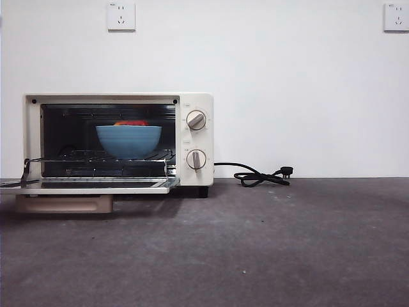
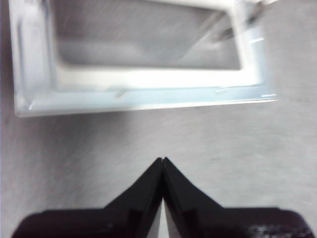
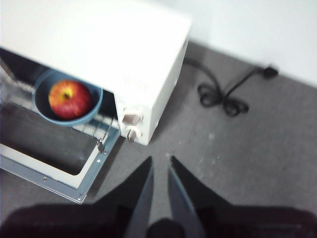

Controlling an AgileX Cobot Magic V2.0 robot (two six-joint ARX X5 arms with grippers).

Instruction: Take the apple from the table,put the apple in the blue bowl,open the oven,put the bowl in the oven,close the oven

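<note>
The oven (image 1: 195, 102) stands at the left of the table (image 1: 268, 243) with its door (image 1: 89, 187) folded down flat. On the wire rack inside sits the blue bowl (image 1: 128, 141), and the red apple (image 1: 131, 123) shows just over its rim. From the right wrist view the apple (image 3: 69, 99) lies in the bowl (image 3: 94, 111) under the oven top (image 3: 124, 39). My right gripper (image 3: 161, 159) hovers over the table beside the oven's knob corner, jaws a narrow gap apart and empty. My left gripper (image 2: 162, 159) is shut on nothing, above the table just off the open door (image 2: 148, 79). Neither arm shows in the front view.
The door's beige handle (image 1: 64, 203) hangs below its front edge, close to the table. A black cord with plug (image 1: 262, 176) lies coiled to the right of the oven by the wall. Two knobs (image 1: 196, 120) are on the oven's right panel.
</note>
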